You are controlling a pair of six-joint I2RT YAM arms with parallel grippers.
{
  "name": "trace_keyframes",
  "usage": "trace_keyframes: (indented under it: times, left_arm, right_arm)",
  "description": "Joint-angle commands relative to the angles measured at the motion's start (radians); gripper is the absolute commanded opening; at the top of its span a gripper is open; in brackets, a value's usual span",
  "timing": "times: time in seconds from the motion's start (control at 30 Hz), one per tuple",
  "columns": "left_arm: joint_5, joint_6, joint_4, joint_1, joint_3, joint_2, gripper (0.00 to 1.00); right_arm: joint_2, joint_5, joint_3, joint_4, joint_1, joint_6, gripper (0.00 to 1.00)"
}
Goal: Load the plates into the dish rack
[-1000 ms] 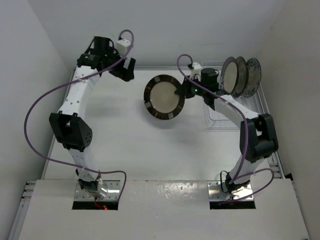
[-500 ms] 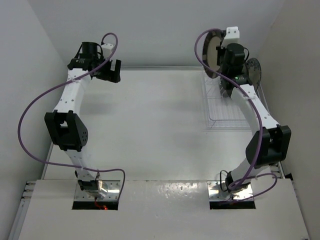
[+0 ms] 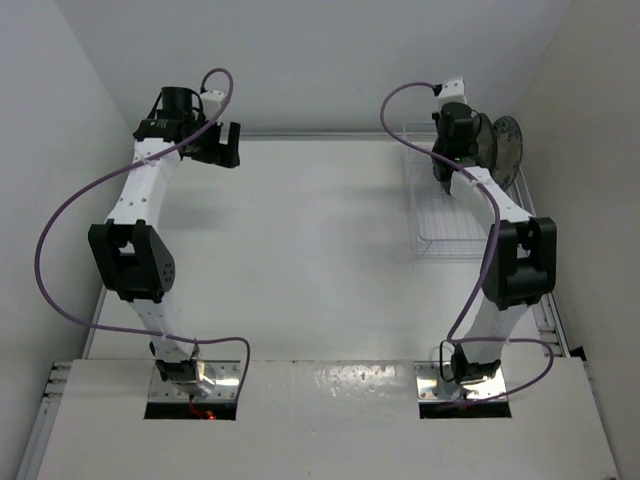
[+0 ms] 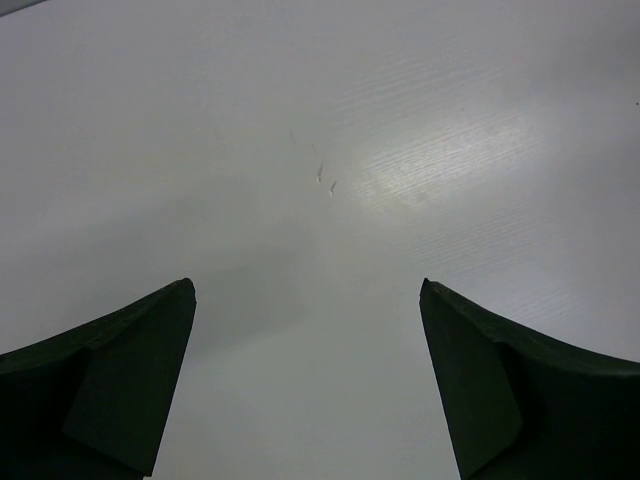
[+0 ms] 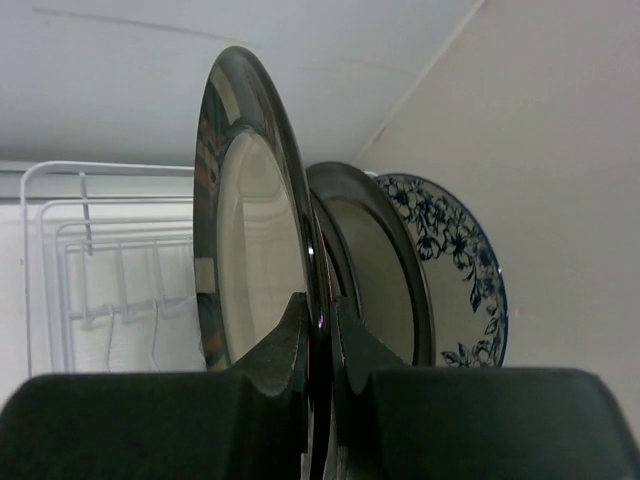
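My right gripper (image 5: 320, 305) is shut on the lower rim of a dark-rimmed plate (image 5: 250, 220) with a cream centre. It holds the plate upright on edge over the dish rack (image 3: 430, 215). Close behind it stand a silvery-rimmed plate (image 5: 385, 270) and a white plate with blue flowers (image 5: 465, 270), both upright in the rack. From above, the right arm hides most of the plates; only the blue floral plate (image 3: 508, 148) shows well. My left gripper (image 4: 305, 290) is open with nothing in it, above bare table at the far left (image 3: 222, 145).
White rack wires and tines (image 5: 60, 235) stand to the left of the held plate. The right wall (image 5: 560, 150) runs close behind the blue floral plate. The back wall (image 3: 320, 60) borders the table's far edge.
The right arm has swung the dark-rimmed plate from the middle of the table to the rack, upright in front of the other plates. The left arm has drawn back to the far left.
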Motion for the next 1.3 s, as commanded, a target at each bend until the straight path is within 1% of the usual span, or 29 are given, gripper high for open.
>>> trace_keyframes:
  times: [0.0, 0.1, 0.33, 0.37, 0.43, 0.47, 0.57, 0.63, 0.67, 0.7, 0.73, 0.83, 0.87, 0.93, 0.97, 1.03, 1.07, 1.1, 1.17, 1.2, 1.23, 1.27]
  left_arm:
    - [0.022, -0.018, 0.021, 0.024, -0.002, -0.043, 0.99]
    - [0.022, -0.018, 0.021, 0.024, -0.002, -0.043, 0.99]
    - [0.022, -0.018, 0.021, 0.024, -0.002, -0.043, 0.99]
    - [0.022, -0.018, 0.021, 0.024, -0.002, -0.043, 0.99]
    - [0.022, -0.018, 0.03, 0.033, -0.002, -0.043, 0.99]
    - [0.031, -0.018, 0.03, 0.033, -0.002, -0.043, 0.99]
    - [0.031, -0.018, 0.03, 0.033, -0.002, -0.043, 0.99]
    - [0.031, -0.018, 0.03, 0.033, -0.002, -0.043, 0.99]
    - [0.031, -0.009, 0.03, 0.033, -0.011, -0.043, 0.99]
    - [0.031, -0.009, 0.03, 0.033, -0.011, -0.052, 0.99]
    - [0.031, -0.009, 0.03, 0.033, -0.011, -0.052, 0.99]
    - [0.031, -0.009, 0.03, 0.033, -0.022, -0.052, 0.99]
    - [0.031, -0.009, 0.03, 0.033, -0.022, -0.052, 0.99]
    - [0.031, -0.009, 0.03, 0.033, -0.022, -0.052, 0.99]
    - [0.031, -0.009, 0.03, 0.033, -0.022, -0.052, 0.99]
    - [0.04, -0.009, 0.03, 0.033, -0.022, -0.061, 0.99]
    - [0.04, -0.009, 0.03, 0.033, -0.022, -0.061, 0.99]
    - [0.04, -0.009, 0.03, 0.033, -0.022, -0.061, 0.99]
    - [0.03, 0.002, 0.03, 0.042, -0.034, -0.07, 0.99]
    - [0.017, 0.002, 0.03, 0.042, -0.052, -0.07, 0.99]
    - [0.005, 0.002, 0.03, 0.042, -0.065, -0.082, 0.99]
    - [-0.012, 0.014, 0.03, 0.042, -0.081, -0.096, 0.99]
  right_arm:
    - [-0.035, 0.052, 0.018, 0.267, -0.003, -0.015, 0.0]
    - [-0.041, 0.029, -0.023, 0.255, -0.004, 0.031, 0.0]
    - [-0.055, 0.033, -0.146, 0.239, -0.003, 0.177, 0.0]
    - [-0.053, 0.029, -0.152, 0.235, -0.006, 0.218, 0.0]
    - [-0.044, 0.015, -0.175, 0.219, -0.004, 0.232, 0.0]
    - [-0.042, -0.011, -0.178, 0.219, -0.003, 0.278, 0.0]
    - [-0.026, -0.048, -0.192, 0.208, -0.003, 0.298, 0.0]
    - [-0.024, -0.047, -0.188, 0.201, -0.004, 0.315, 0.01]
    - [-0.026, -0.042, -0.184, 0.195, -0.003, 0.321, 0.11]
    - [-0.032, -0.041, -0.178, 0.186, -0.006, 0.324, 0.18]
    - [-0.042, -0.05, -0.174, 0.175, -0.006, 0.323, 0.29]
    - [-0.07, -0.083, -0.178, 0.17, -0.006, 0.303, 0.44]
    - [-0.102, -0.084, -0.178, 0.167, -0.004, 0.302, 0.53]
    - [-0.121, -0.071, -0.184, 0.158, -0.006, 0.291, 0.6]
    - [-0.157, -0.073, -0.184, 0.153, -0.007, 0.285, 0.66]
    - [-0.185, -0.07, -0.2, 0.144, -0.004, 0.268, 0.7]
    - [-0.243, -0.074, -0.204, 0.127, -0.004, 0.263, 0.75]
    - [-0.265, -0.077, -0.22, 0.118, -0.006, 0.275, 0.78]
    - [-0.382, -0.08, -0.255, 0.057, -0.003, 0.315, 0.86]
    - [-0.456, -0.083, -0.291, 0.037, -0.015, 0.347, 0.91]
    - [-0.49, -0.094, -0.334, -0.039, -0.024, 0.39, 0.94]
    - [-0.565, -0.102, -0.38, -0.075, -0.032, 0.418, 0.96]
